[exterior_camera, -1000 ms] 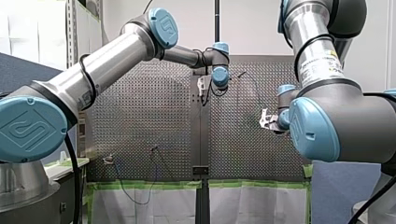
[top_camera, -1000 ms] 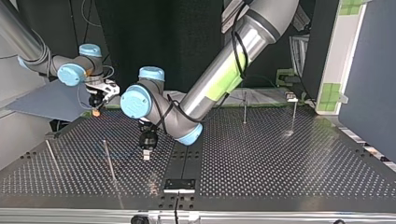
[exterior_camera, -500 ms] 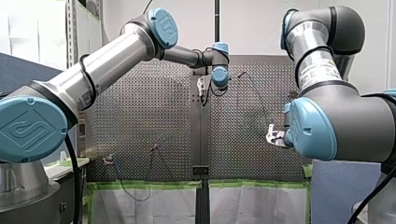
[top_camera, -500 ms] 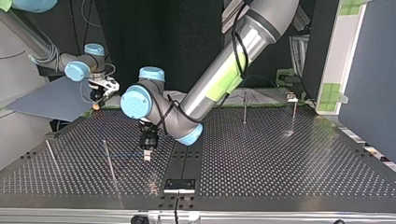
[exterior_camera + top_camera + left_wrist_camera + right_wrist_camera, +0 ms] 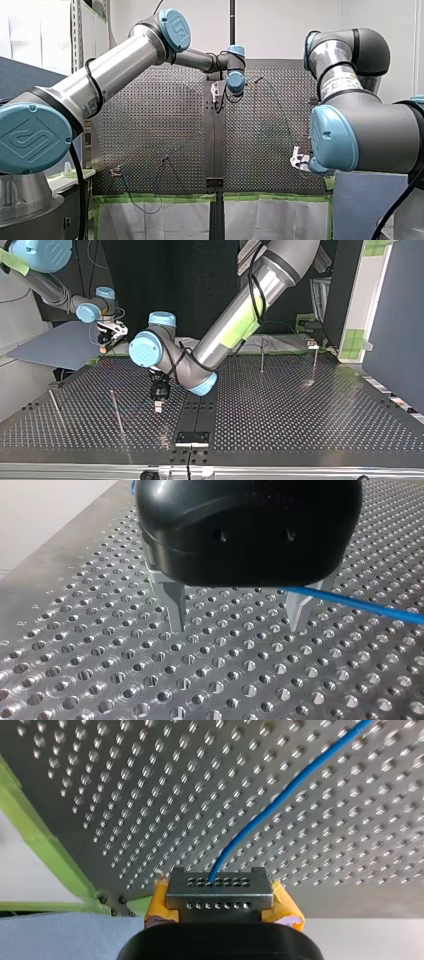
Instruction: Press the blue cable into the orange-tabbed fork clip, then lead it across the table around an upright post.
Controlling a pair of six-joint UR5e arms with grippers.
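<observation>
The blue cable [image 5: 270, 805] lies as one long diagonal across the perforated bench [image 5: 125, 795]. Its near end rises into my right tool [image 5: 222, 906], which is clenched on it between yellow pads [image 5: 287, 909]. The far run passes just beside one metal finger [image 5: 300, 611] of my left tool [image 5: 239, 615]. That tool is released, its fingers well apart and low over the bench; contact with the cable cannot be confirmed. In the top view my right tool hangs above the bench's far left corner and my left tool stands near the middle. A thin upright post [image 5: 116, 412] stands to the left of my left tool, and which side of it the cable passes cannot be told. No fork clip can be made out. In my judgement only my right arm can steer the line. The green-taped edge [image 5: 35, 825] lies close beside that tool, while open room lies to the right in the top view, short of two further posts [image 5: 261, 356].
</observation>
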